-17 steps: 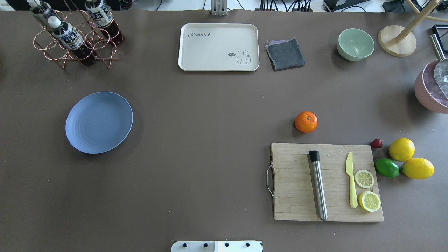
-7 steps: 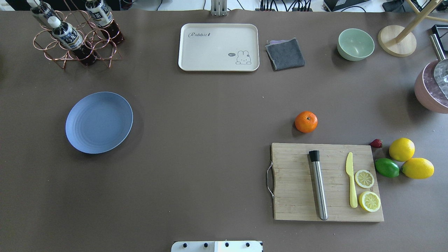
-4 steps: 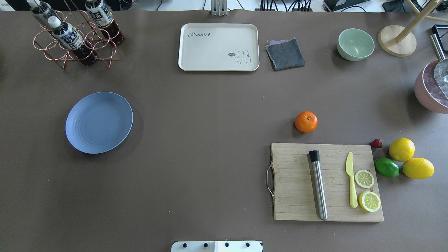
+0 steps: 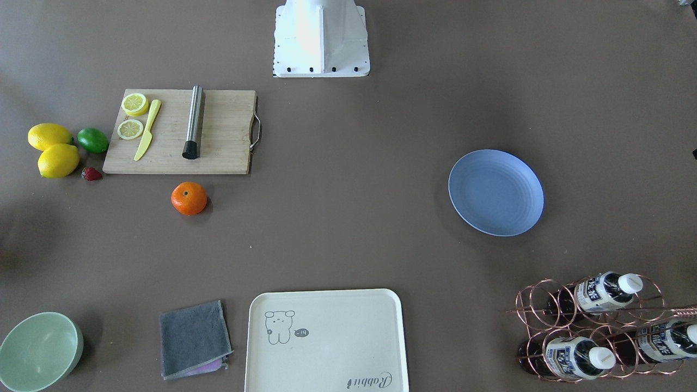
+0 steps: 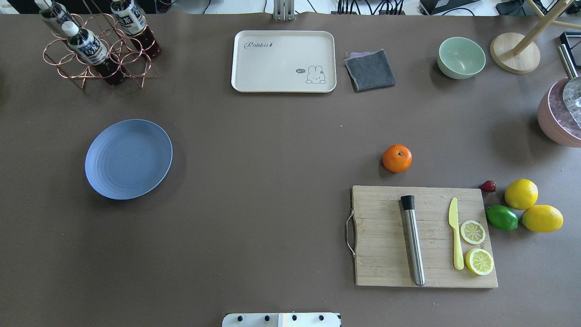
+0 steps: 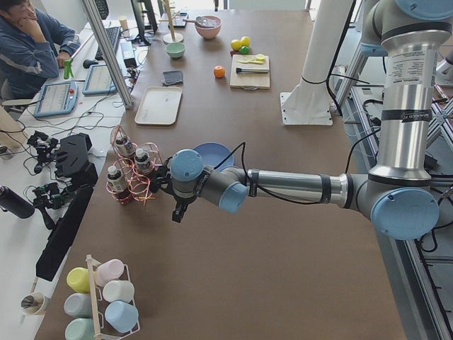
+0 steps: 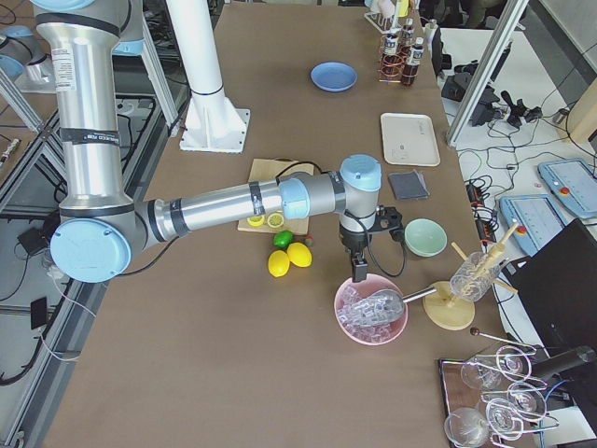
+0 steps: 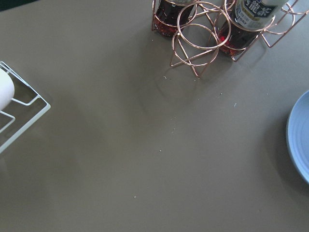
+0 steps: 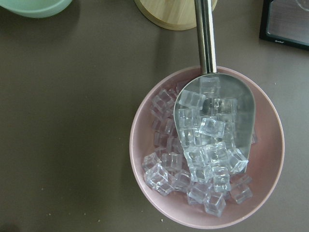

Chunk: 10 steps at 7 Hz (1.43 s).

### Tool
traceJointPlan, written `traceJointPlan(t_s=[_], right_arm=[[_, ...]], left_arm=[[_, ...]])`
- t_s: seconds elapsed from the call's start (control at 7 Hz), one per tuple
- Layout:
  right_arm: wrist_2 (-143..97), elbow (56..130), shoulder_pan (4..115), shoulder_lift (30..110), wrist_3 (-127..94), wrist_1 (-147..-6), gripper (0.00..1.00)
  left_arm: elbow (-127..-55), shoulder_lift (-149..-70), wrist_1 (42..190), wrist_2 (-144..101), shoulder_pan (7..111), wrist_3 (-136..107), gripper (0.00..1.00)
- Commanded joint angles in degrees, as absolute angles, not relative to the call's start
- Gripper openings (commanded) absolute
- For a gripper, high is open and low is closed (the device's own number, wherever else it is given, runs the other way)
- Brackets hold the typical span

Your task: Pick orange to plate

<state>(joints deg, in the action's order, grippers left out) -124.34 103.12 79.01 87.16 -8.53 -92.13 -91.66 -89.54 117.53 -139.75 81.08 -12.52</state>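
- Okay, orange [image 5: 397, 158] sits untouched on the table, just off the cutting board [image 5: 424, 236] at its 12 o'clock.
- Target plate [image 5: 128, 159] is well apart at the orange's 9 o'clock.
- Right gripper [image 7: 358, 271] hangs over the ice bowl [image 7: 371, 315], roughly the orange's 2 o'clock.
- Left gripper [image 6: 179, 211] is beside the bottle rack [image 6: 131, 173].
- Jaws: I can't tell on either.
- My read: the reach hasn't begun. Next move needs the right arm over the orange, jaws wide, then down astride it.
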Motion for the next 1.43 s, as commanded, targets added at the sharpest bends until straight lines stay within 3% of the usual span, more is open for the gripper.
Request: traceJointPlan(t_s=[0.0, 0.43, 0.86, 1.14, 1.29], right_arm=[[-127.9, 103.6, 76.7, 86.7, -12.5, -89.5, 1.00], [-130.0, 103.5, 75.3, 87.9, -18.1, -83.7, 1.00], [-130.0, 103.6, 74.9, 88.2, -18.1, -83.3, 1.00], [-130.0, 103.5, 74.7, 88.2, -18.1, -83.3, 1.00], [-130.0, 103.5, 74.5, 88.2, -18.1, -83.3, 1.00]], left_arm=[[-87.7, -89.0, 131.8, -138.8, 71.9, -25.3, 0.98], [-83.5, -89.4, 153.1, -129.3, 56.0, -49.8, 0.98], [-83.3, -90.7, 153.4, -127.1, 52.4, -52.6, 0.97], [-82.7, -91.3, 153.5, -127.1, 52.3, -54.1, 0.76], [-82.7, -91.6, 153.5, -127.0, 52.3, -54.1, 0.71]])
